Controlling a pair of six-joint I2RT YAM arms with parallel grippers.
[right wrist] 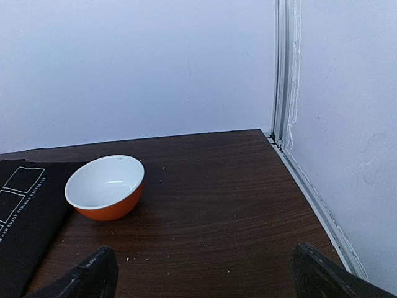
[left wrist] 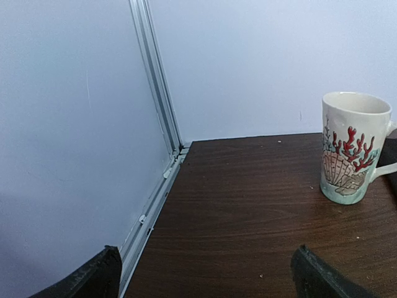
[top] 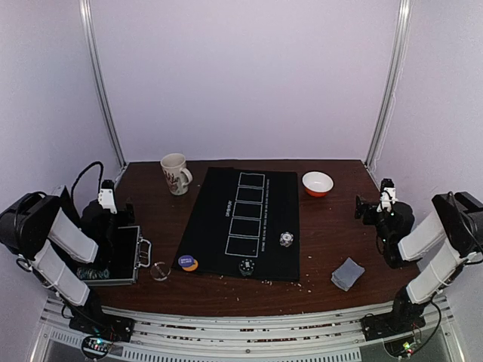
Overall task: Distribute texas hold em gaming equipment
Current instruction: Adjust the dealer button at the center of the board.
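Left claw point(left wrist: 206, 264) is gaping empty, mug point(left wrist: 350, 149) sitting ahead-right; right claw point(right wrist: 203, 261) is gaping empty, bowl point(right wrist: 105, 186) sitting ahead-left.

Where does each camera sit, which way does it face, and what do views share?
Top external: above and behind the bases, looking down on the mat, mug and bowl; both arms show.
Left wrist: on the left arm, facing the far-left corner and mug; open left hand at bottom.
Right wrist: on the right arm, facing the far-right corner and bowl; open right hand at bottom.
Shared: mug, top and left wrist; bowl, top and right wrist.
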